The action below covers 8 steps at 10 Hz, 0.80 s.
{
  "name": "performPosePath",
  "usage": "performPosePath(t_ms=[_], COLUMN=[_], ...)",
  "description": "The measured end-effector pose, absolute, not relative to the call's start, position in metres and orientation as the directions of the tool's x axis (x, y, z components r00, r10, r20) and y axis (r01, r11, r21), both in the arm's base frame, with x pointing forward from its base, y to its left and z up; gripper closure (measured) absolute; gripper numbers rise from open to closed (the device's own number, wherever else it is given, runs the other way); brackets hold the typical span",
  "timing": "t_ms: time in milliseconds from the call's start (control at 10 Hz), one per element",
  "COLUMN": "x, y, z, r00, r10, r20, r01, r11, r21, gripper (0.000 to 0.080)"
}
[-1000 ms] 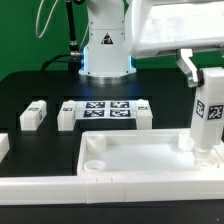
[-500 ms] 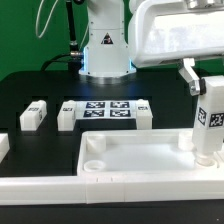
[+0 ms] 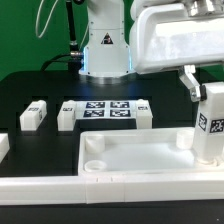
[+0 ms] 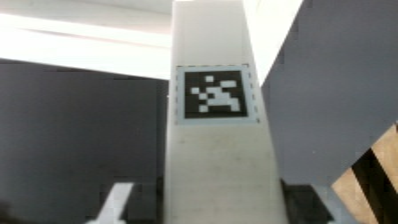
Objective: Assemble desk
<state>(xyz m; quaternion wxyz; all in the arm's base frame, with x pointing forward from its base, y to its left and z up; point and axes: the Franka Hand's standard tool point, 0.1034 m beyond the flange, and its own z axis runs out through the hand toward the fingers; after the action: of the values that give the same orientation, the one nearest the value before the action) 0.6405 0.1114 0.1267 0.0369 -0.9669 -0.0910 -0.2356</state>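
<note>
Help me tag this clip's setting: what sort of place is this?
Most likely a robotics lab bench: a robot arm is mounted at the back of a black table, a white leg carries a square tag, and a marker board lies flat on the table.

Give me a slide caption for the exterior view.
Gripper holds a tagged white leg upright at the tabletop corner on the exterior view's right.

White leg [image 3: 211,128] lower, closer down toward the tabletop [image 3: 140,157].
</note>
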Motion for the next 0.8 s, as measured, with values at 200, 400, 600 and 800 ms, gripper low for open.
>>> performPosePath(t_ms=[200, 400, 600, 800], x=[0.6394, 0.636, 0.6337, 0.6337], y=[0.1136, 0.1138, 0.113, 0.113], z=[0.1264, 0.1261, 0.1262, 0.1262], r00=[0.862, 0.844, 0.834, 0.834], r10=[0.159, 0.154, 0.155, 0.156], r20=[0.481, 0.514, 0.529, 0.529], r01=[0.196, 0.193, 0.195, 0.196], r11=[-0.98, -0.981, -0.981, -0.98], r21=[-0.026, -0.023, -0.02, -0.019], gripper=[0.0511, 0.0511, 0.0511, 0.051])
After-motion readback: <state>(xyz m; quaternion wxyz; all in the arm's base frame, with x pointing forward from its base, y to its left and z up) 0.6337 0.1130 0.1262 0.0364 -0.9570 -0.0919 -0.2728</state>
